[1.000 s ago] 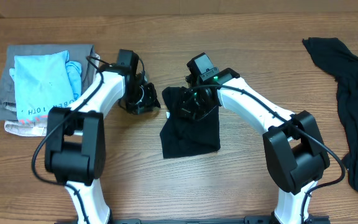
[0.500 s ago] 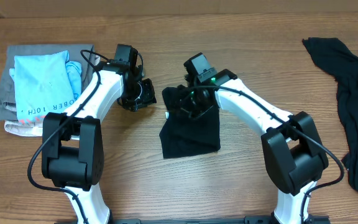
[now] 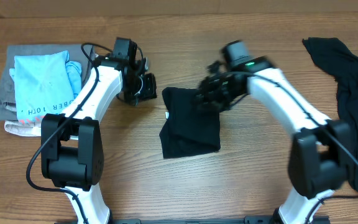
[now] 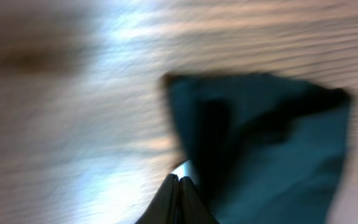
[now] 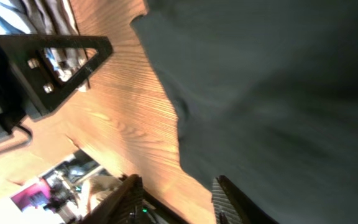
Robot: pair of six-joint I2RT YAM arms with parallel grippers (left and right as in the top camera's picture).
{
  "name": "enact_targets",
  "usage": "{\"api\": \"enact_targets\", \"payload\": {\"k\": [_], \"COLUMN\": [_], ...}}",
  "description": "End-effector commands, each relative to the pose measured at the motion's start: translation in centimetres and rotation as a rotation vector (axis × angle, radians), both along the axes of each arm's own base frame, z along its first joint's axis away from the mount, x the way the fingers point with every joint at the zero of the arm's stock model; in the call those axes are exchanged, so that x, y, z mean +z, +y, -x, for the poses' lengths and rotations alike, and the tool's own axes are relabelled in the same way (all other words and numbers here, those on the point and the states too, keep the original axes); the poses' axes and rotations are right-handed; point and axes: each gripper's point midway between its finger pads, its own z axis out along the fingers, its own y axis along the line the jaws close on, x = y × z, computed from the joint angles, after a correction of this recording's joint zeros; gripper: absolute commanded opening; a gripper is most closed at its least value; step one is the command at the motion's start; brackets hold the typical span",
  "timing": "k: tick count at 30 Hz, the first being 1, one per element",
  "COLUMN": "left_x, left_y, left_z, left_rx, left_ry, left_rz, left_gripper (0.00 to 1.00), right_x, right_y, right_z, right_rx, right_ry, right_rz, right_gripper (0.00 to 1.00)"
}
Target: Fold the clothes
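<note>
Since the earlier frame the right tool (image 3: 213,93) has come off the folded garment (image 3: 190,127) and swung toward 3 o'clock. It is now blurred over the garment's 1 o'clock corner. The left tool (image 3: 140,87) has shifted only a little, and its fingers have come together on nothing. In the right wrist view the right tool's fingers stand apart, with nothing between them.

The folded garment lies near the centre of the surface (image 3: 241,180). The loose garment (image 3: 353,106) lies crumpled at the 3 o'clock edge. Both are black and soft. I judge them light and limp, so they will sag and slide when pulled. The loose one is best taken at two corners of the hem or shoulders, one tool on each.

The surface is brown wood grain, with a stack (image 3: 42,84) of other clothes at 9 o'clock. Of the room, only a blurred coloured patch shows in the right wrist view.
</note>
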Motion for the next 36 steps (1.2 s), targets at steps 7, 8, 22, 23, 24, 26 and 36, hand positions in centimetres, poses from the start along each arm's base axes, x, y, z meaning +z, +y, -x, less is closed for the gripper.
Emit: {"api": "enact_targets", "payload": {"k": [7, 8, 22, 23, 24, 26, 36], "left_x": [5.7, 5.7, -2.8, -3.7, -4.5, -5.8, 0.4], "left_y": [-8.0, -8.5, -10.7, -10.6, -10.5, -10.3, -11.6], "left_z": [-0.5, -0.4, -0.2, -0.4, -0.6, -1.0, -5.6], "left_rx": [-0.221, -0.233, -0.242, -0.236, -0.233, -0.227, -0.232], "left_ry": [-0.167, -0.169, -0.077, -0.07, -0.067, -0.073, -0.278], "left_rz": [0.327, 0.329, 0.192, 0.176, 0.165, 0.146, 0.17], "left_gripper": [0.04, 0.04, 0.04, 0.04, 0.04, 0.04, 0.05], "right_x": [-1.3, -1.8, -8.7, -9.2, -9.7, -10.8, -12.1], "right_y": [-1.5, -1.6, -2.4, -2.5, -2.7, -3.1, -3.8], "right_z": [2.8, 3.2, 6.1, 6.3, 6.7, 7.3, 7.9], "right_rx": [0.043, 0.042, 0.012, -0.002, -0.012, -0.034, -0.047], "right_ry": [0.049, 0.064, 0.102, 0.113, 0.122, 0.138, 0.144], "right_rz": [0.026, 0.03, 0.037, 0.042, 0.047, 0.068, 0.111], "right_gripper": [0.04, 0.04, 0.04, 0.04, 0.04, 0.04, 0.04]}}
